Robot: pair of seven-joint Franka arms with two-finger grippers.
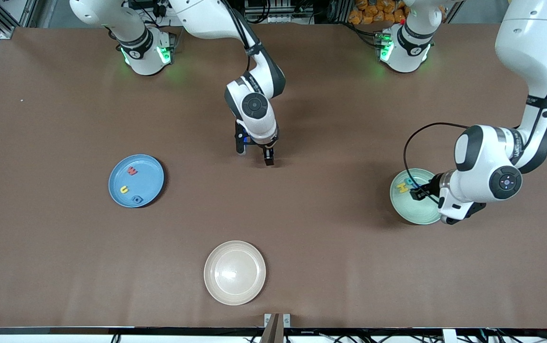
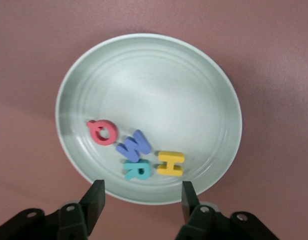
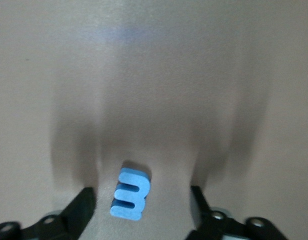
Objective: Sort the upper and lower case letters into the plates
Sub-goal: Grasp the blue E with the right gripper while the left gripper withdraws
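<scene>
- Your right gripper (image 1: 267,159) is low over the bare middle of the table (image 1: 330,267), with its fingers pointing down.
- Only the right wrist view shows you what lies under it: a light blue letter (image 3: 129,194), shaped like an "m" or an "E", lies flat between the two fingers (image 3: 82,206).
- There is a visible gap on each side of the letter, so the jaws are spread and grip nothing.
- In the front view that blue letter is hidden by the gripper.
- Your left gripper (image 1: 416,193) hovers over the mint green plate (image 1: 404,209) at the left arm's end of the table.
- The front view shows you only a yellow letter (image 1: 402,188) and a scrap of teal on it, because the arm covers the rest.
- The left wrist view shows you all four letters: a red letter (image 2: 101,132), a blue W (image 2: 134,146), a teal R (image 2: 137,170) and a yellow H (image 2: 171,163), close together near the rim.
- The left fingers (image 2: 97,199) stand apart above the rim and hold nothing.
- Only the front view shows you the blue plate (image 1: 147,166) toward the right arm's end, with a red letter (image 1: 132,170), a yellow letter (image 1: 124,189) and a blue letter (image 1: 136,199) on it.
- The cream plate (image 1: 235,290) sits nearest the front camera.
</scene>
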